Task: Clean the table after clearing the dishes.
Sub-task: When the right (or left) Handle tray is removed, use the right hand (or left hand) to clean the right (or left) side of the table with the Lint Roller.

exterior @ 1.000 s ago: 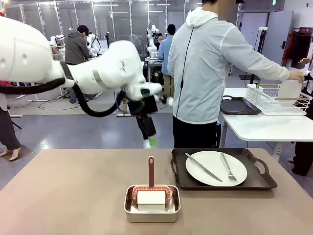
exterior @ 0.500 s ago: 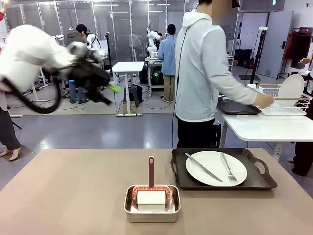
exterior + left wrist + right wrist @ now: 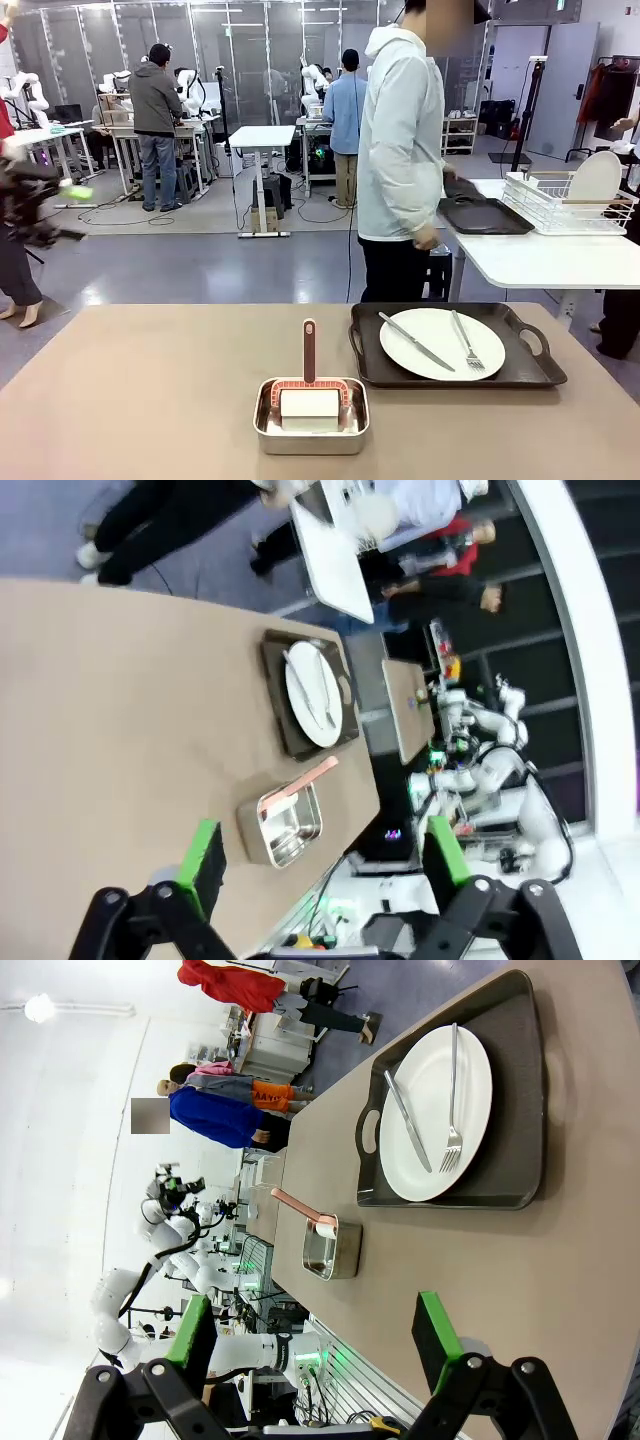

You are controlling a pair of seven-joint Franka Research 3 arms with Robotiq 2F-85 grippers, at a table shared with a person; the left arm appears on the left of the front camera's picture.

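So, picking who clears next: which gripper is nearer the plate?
Right. The right gripper hovers open at the table, with the plate close ahead. The left gripper is open, out beyond the table's left end, far from it.

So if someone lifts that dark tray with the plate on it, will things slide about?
Probably, if tilted: the knife and fork lie loose on the smooth white plate and could slip. The tray looks rigid, with handles at both ends, so it should lift level. The plate looks breakable.

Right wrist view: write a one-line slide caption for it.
Open right gripper hovers over the table, facing a tray with plate, knife and fork.
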